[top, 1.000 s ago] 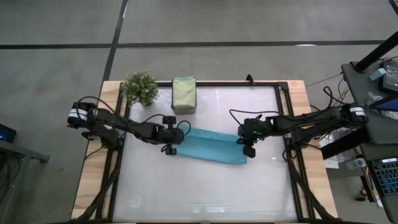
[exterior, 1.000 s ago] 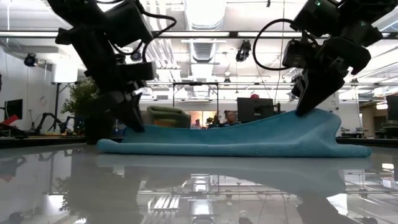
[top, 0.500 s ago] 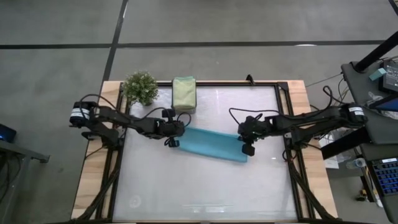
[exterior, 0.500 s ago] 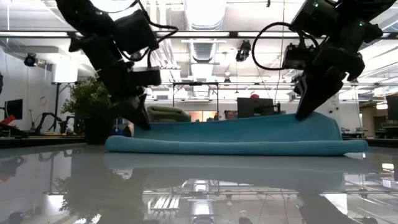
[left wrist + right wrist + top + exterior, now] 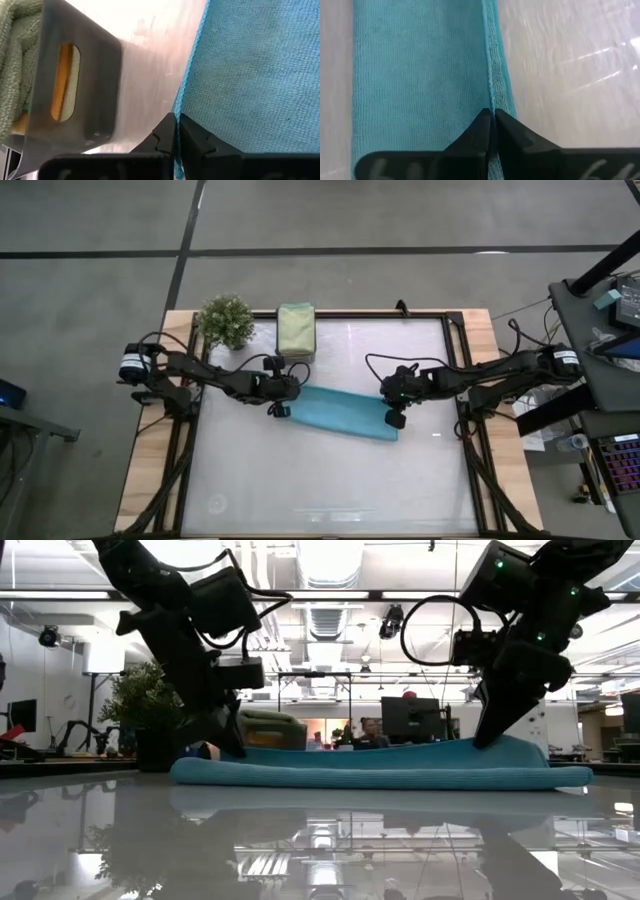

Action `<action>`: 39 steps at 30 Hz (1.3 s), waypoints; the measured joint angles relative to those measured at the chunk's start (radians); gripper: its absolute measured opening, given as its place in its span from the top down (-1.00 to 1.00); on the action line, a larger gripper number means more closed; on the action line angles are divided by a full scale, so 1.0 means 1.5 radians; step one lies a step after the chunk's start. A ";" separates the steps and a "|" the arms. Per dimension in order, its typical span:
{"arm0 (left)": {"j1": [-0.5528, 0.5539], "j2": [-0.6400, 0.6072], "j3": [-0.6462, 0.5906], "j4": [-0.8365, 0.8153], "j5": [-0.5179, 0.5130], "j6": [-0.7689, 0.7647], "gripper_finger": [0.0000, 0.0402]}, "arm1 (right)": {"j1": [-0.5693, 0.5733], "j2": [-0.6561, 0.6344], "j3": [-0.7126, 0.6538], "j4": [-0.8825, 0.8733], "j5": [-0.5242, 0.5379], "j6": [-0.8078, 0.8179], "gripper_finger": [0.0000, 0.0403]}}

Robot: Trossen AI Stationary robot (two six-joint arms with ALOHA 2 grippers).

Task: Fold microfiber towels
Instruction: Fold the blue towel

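The left gripper (image 5: 279, 409) sits at the left end of the light blue towel (image 5: 345, 412), its 2 fingers (image 5: 164, 134) pressed together on the towel's stitched edge, and the right gripper (image 5: 394, 417) is at the towel's right end with its fingers (image 5: 481, 131) likewise closed on the hem there. The table (image 5: 330, 490) is the largest thing in view, a pale glossy sheet in a wooden frame, and most of it lies bare: the whole near half in front of the towel is open, as is the strip along the right side beyond the right gripper. The light blue towel lies folded into a long narrow band across the middle of the table, slanting slightly so that its right end lies nearer the front edge than its left; in the low view it rests flat (image 5: 380, 772) with its right end lifted a little under the right gripper (image 5: 489, 737). At the far edge, well apart from the band, a sage green towel (image 5: 296, 330) lies folded in a dark grey box (image 5: 75, 95), with an orange cloth (image 5: 63, 80) showing through a slot in the box's side. Just left of it stands the small potted plant (image 5: 225, 320), at the far left corner.
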 joint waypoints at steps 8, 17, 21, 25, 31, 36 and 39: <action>0.000 0.000 0.000 0.000 -0.024 0.000 0.64 | 0.000 -0.007 0.000 -0.008 0.001 0.022 0.57; -0.005 -0.044 0.016 -0.011 -0.028 0.060 0.28 | 0.000 -0.013 0.059 -0.130 0.000 0.066 0.34; -0.004 -0.081 0.016 -0.020 0.042 0.064 0.28 | 0.000 -0.013 0.080 -0.178 0.000 0.106 0.33; -0.005 -0.114 0.016 -0.013 0.183 0.032 0.28 | 0.005 -0.013 0.086 -0.163 -0.006 0.123 0.38; -0.042 -0.101 0.014 0.001 0.250 0.010 0.50 | 0.027 -0.006 0.071 -0.031 -0.006 0.101 0.52; -0.077 -0.056 0.014 0.094 0.252 -0.006 0.92 | 0.055 0.017 0.039 0.179 -0.005 0.032 0.65; -0.091 -0.038 0.014 0.145 0.252 -0.007 0.96 | 0.074 0.048 0.014 0.327 -0.004 -0.008 0.74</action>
